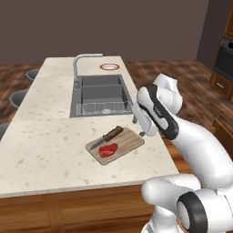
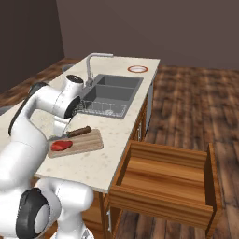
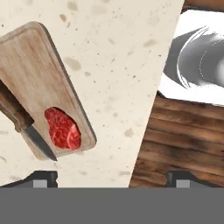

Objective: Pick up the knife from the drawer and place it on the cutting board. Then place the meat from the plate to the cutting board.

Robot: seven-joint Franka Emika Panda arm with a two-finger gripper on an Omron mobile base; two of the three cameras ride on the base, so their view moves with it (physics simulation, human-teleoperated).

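- resting flat on the cutting board (image 1: 116,145) (image 2: 77,143) (image 3: 41,83): the meat (image 1: 108,149) (image 2: 61,145) (image 3: 64,128), near one end, with the knife (image 1: 107,137) (image 2: 72,133) (image 3: 24,125) just beside it.
- lying across the board with dark handle on the wood and grey blade tip reaching past the board's edge onto the pale speckled counter (image 1: 41,150) (image 2: 112,140) (image 3: 118,65).
- hovering above the counter edge beside the board: the gripper (image 3: 111,178), fingers spread wide apart, nothing between them.
- standing pulled out and open below the counter: the drawer (image 2: 163,184), bare wood inside.
- sitting at the far end of the counter beyond the sink (image 1: 100,93) (image 2: 112,93): the plate (image 1: 109,67) (image 2: 137,69), well apart from the board.
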